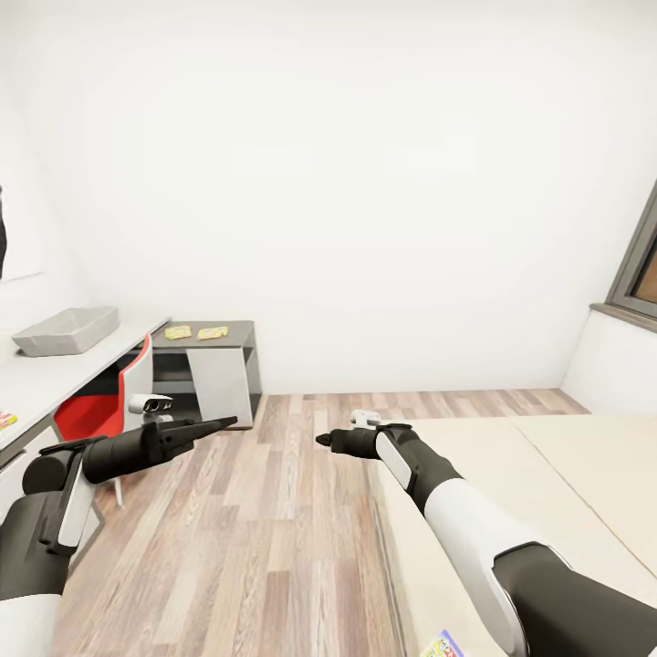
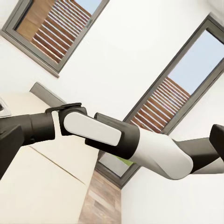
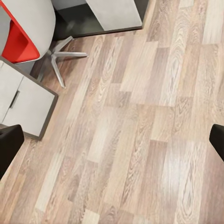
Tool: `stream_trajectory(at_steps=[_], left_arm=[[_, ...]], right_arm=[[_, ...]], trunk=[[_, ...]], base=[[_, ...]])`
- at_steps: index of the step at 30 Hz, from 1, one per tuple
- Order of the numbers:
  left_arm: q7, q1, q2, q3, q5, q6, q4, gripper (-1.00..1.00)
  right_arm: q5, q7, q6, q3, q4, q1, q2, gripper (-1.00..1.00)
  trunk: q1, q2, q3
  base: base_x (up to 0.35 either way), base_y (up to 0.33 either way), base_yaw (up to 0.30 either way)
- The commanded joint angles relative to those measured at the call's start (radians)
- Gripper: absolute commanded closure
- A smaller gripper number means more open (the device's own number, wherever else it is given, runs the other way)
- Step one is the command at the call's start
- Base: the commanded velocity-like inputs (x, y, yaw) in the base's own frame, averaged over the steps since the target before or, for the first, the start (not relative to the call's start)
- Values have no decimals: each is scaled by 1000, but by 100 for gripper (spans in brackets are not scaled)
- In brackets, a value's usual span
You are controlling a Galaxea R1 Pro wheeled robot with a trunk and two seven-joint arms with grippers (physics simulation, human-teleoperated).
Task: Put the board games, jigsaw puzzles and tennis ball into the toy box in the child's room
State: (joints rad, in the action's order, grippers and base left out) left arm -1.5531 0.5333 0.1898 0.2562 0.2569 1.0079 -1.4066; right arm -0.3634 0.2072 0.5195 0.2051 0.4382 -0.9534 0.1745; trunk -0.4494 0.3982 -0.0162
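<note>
Game [image 1: 443, 646] first: a colourful corner of it shows at the bottom edge of the head view, lying on the bed [image 1: 557, 474] just beside our right upper arm. Most of it is cut off, so we cannot tell its long axis. It lies behind and below the right gripper [image 1: 324, 440], toward the lower right of the frame, and our right arm is clearly the nearer one. We judge the coming move needs that arm drawn back and turned down, or the head tilted lower.

The right gripper points left over the floor [image 3: 140, 140] past the bed's edge. In its wrist view the fingers [image 3: 7, 149] stand at the two edges, spread wide with nothing between them. The left gripper [image 1: 214, 424] sits at lower left, pointing right. Its fingers [image 2: 9, 144] are likewise wide apart and empty, with our right arm seen across the gap.

Farther off, a red chair [image 1: 91, 411] stands tucked at the table [image 1: 55, 379] along the left edge, where a small colourful scrap [image 1: 5, 419] is too cropped to name. The box [image 1: 64, 330] rests on that table at middle left, well apart from both grippers. Beyond it, two yellow sheets [image 1: 178, 331] lie on a grey desk [image 1: 233, 333] by the far wall; we take them for the puzzles
</note>
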Motion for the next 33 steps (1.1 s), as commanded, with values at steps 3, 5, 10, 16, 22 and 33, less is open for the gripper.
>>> stream_trajectory(at_steps=[3, 5, 10, 16, 22, 33], left_arm=[[-4, 1, 0, 0, 0, 11, 0, -100], [-4, 1, 0, 0, 0, 10, 0, -100], [-4, 1, 0, 0, -1, 11, 0, -100], [-4, 1, 0, 0, 0, 11, 0, -100], [-4, 1, 0, 0, 0, 11, 0, -100], [-4, 1, 0, -1, 1, 11, 0, -100]], right_arm=[[1, 1, 4, 1, 1, -1, 0, -100], [1, 1, 4, 1, 1, -1, 0, -100], [1, 1, 4, 1, 1, -1, 0, -100], [1, 2, 4, 2, 1, -1, 0, -100], [1, 2, 4, 2, 1, -1, 0, -100], [1, 2, 4, 1, 1, -1, 0, -100]], trunk=[[-1, 2, -2], [-1, 2, -2], [-1, 2, -2], [-1, 2, -2], [-1, 2, -2], [-1, 2, 0]], base=[[0, 111, 0], [0, 118, 0], [0, 155, 0], [0, 222, 0], [0, 273, 0], [0, 288, -56]])
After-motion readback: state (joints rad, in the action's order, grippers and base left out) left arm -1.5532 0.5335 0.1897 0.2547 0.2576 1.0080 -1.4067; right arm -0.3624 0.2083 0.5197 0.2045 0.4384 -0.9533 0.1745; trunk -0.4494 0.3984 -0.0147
